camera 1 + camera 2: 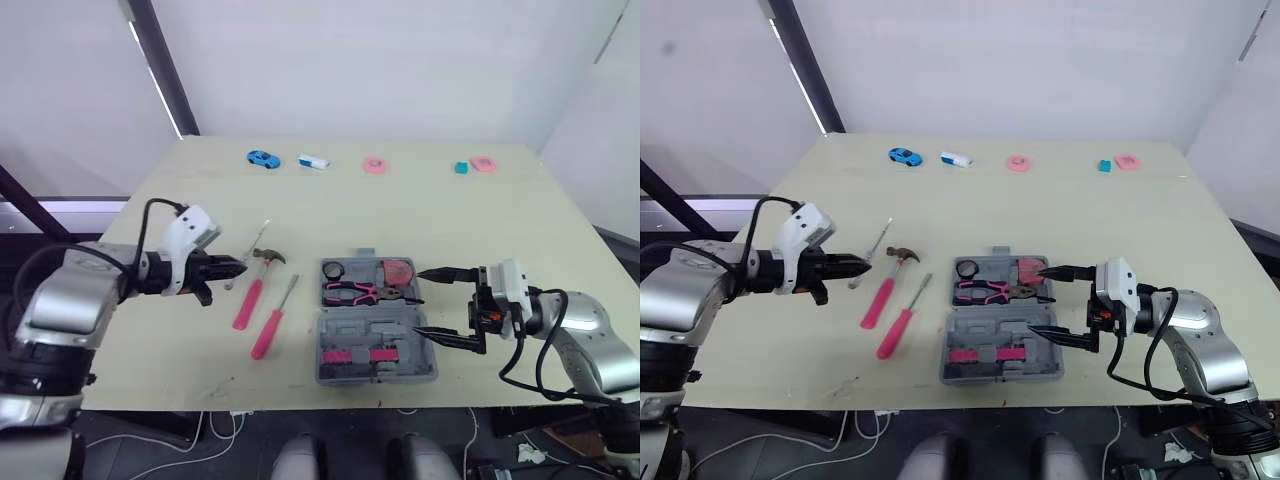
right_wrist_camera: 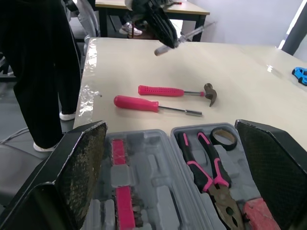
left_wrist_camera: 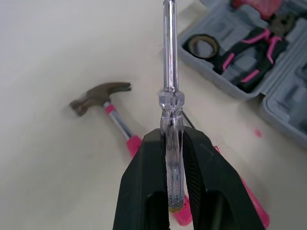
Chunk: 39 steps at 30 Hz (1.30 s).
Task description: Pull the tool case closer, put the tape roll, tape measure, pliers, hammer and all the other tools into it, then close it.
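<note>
The grey tool case [image 1: 428, 362] lies open near the table's front edge. Its far half holds the black tape roll [image 1: 333, 269], the pink-handled pliers [image 1: 362, 292] and the red tape measure [image 1: 398, 271]. My right gripper [image 1: 420, 302] is open at the case's right side, one finger by each half, with nothing between them. My left gripper [image 3: 169, 143] is shut on a clear-handled screwdriver [image 3: 168, 57], held above the table left of the case. Below it lie the pink-handled hammer [image 1: 252, 285] and a pink-handled screwdriver [image 1: 271, 324].
Along the far edge of the table sit a blue toy car [image 1: 263, 158], a white block [image 1: 313, 161], two pink rings [image 1: 375, 165] [image 1: 484, 163] and a teal block [image 1: 461, 168]. The case's near half carries pink bit holders [image 1: 352, 355].
</note>
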Tool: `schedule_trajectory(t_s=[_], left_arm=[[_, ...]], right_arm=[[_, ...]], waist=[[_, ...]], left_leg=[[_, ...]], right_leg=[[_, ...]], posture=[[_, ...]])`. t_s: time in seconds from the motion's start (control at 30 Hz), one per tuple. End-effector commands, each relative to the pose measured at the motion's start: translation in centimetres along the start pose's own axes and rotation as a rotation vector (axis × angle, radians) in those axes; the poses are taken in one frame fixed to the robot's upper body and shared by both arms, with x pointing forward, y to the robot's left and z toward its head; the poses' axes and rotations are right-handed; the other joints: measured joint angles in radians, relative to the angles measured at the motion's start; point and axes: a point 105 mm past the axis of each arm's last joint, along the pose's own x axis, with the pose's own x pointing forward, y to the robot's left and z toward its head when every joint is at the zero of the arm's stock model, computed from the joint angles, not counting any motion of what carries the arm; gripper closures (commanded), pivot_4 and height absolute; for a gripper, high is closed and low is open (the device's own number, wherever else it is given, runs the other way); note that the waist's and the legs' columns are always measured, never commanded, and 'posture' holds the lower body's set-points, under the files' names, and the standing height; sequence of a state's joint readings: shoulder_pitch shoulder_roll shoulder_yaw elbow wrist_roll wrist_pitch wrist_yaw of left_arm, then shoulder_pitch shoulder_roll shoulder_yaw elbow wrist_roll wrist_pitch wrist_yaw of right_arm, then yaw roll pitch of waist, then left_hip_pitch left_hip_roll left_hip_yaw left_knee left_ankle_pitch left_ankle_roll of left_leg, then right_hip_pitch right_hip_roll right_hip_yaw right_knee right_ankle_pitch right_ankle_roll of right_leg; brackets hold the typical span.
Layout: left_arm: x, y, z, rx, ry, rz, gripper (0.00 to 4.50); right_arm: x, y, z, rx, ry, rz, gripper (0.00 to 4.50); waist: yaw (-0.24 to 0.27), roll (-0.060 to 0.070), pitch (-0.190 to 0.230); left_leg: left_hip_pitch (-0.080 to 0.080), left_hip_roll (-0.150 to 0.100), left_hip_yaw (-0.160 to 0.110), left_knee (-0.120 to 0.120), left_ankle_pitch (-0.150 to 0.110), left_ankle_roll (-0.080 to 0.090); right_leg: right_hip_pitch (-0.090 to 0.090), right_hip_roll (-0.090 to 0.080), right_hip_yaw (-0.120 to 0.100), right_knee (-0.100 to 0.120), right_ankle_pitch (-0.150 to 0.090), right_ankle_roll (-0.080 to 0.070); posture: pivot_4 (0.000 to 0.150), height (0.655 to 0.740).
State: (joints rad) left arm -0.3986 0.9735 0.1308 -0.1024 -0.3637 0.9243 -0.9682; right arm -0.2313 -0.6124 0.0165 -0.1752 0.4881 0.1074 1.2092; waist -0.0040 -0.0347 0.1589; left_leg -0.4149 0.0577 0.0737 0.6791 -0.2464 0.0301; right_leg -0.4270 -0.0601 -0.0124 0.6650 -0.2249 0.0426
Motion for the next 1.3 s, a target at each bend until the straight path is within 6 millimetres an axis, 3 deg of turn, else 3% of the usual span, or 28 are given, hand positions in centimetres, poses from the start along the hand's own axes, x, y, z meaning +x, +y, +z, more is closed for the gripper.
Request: schedule_trajectory(t_s=[0.03, 0.17, 0.4, 0.53, 0.67, 0.77, 0.9, 1.1, 1.17, 1.2, 1.3], left_arm=[[-1.4, -0.3, 0.7, -0.113, -0.047, 0.074, 4.5], [-3.1, -0.1, -1.2, -0.301, -0.02, 0.18, 4.5], [-4.4, 1.2, -5.3, -0.407, 0.166, 0.389, 4.5], [-3.7, 0.6, -7.0, -0.514, 0.242, 0.382, 4.5], [-1.3, -0.4, -8.2, -0.563, 0.302, 0.296, 4.5], [-0.6, 0.3, -8.9, -0.553, 0.334, 0.32, 4.5], [0.5, -0.3, -10.2, -0.513, 0.38, 0.292, 4.5], [1.1, 0.4, -10.8, -0.531, 0.365, 0.32, 4.5], [1.1, 0.5, -10.9, -0.536, 0.363, 0.323, 3.44], [1.1, 0.5, -10.9, -0.544, 0.358, 0.324, 3.22], [0.9, 0.7, -11.1, -0.555, 0.342, 0.339, 1.8]], right_arm=[[-0.7, -0.6, 1.0, -0.041, -0.026, -0.026, 0.0], [-1.0, -0.6, 0.9, -0.037, -0.019, -0.029, 0.0], [-0.7, -0.6, 0.7, -0.037, -0.023, -0.023, 0.0], [-0.4, -0.9, 0.9, -0.045, -0.03, -0.012, 0.0], [-0.3, -1.2, 1.0, -0.059, -0.028, -0.014, 0.0], [-0.2, -1.1, 1.1, -0.062, -0.032, -0.008, 0.0], [-0.4, -0.9, 1.1, -0.066, -0.026, -0.007, 0.0], [-0.7, -0.8, 1.2, -0.064, -0.02, -0.002, 0.0], [-0.7, -0.8, 1.1, -0.064, -0.017, -0.003, 0.0], [-0.7, -0.8, 1.0, -0.065, -0.016, -0.004, 0.0], [-0.7, -1.1, 1.1, -0.076, -0.018, -0.017, 0.0]], waist=[[0.0, 0.0, 0.0], [-0.004, 0.0, 0.0], [-0.006, 0.0, 0.0], [-0.006, 0.0, 0.0], [-0.002, 0.0, 0.0], [-0.002, 0.0, 0.0], [-0.007, 0.0, 0.0], [-0.003, 0.0, 0.0], [-0.004, 0.0, 0.0], [-0.004, 0.0, 0.0], [-0.004, 0.001, -0.001]], left_leg=[[0.0, 0.0, 0.0, 0.0, 0.0, 0.0], [0.0, 0.0, -0.001, 0.0, 0.0, 0.0], [0.001, 0.0, -0.002, 0.0, 0.0, 0.0], [0.001, 0.0, -0.002, 0.0, 0.0, 0.0], [0.001, 0.0, -0.002, 0.0, 0.0, 0.0], [0.001, -0.001, -0.002, 0.0, 0.0, 0.0], [0.001, -0.001, -0.002, 0.0, 0.0, 0.0], [0.001, -0.001, -0.002, 0.0, 0.0, 0.0], [0.002, -0.001, -0.002, 0.0, 0.0, 0.0], [0.002, -0.001, -0.002, 0.0, 0.0, 0.0], [0.002, -0.001, -0.002, 0.0, 0.0, 0.0]], right_leg=[[0.0, 0.0, 0.0, 0.0, 0.0, 0.0], [0.0, 0.0, 0.0, -0.001, 0.0, 0.0], [0.001, 0.0, 0.0, 0.0, 0.0, -0.001], [0.001, 0.0, 0.001, 0.0, 0.0, -0.001], [0.001, 0.0, 0.0, 0.0, 0.0, -0.001], [0.001, 0.0, 0.0, 0.0, 0.0, -0.001], [0.001, 0.0, 0.001, -0.001, 0.0, -0.001], [0.001, -0.001, 0.001, -0.001, 0.0, -0.002], [0.001, -0.001, 0.001, 0.0, -0.001, -0.003], [0.001, -0.001, 0.001, 0.0, -0.001, -0.005], [0.001, -0.001, 0.001, 0.0, -0.001, -0.006]], posture=[[0.15, 0.7395], [0.15, 0.7395], [0.15, 0.7395], [0.15, 0.7395], [0.15, 0.7395], [0.15, 0.7395], [0.15, 0.7395], [0.15, 0.7395], [0.15, 0.7395], [0.15, 0.7395], [0.15, 0.7395]])
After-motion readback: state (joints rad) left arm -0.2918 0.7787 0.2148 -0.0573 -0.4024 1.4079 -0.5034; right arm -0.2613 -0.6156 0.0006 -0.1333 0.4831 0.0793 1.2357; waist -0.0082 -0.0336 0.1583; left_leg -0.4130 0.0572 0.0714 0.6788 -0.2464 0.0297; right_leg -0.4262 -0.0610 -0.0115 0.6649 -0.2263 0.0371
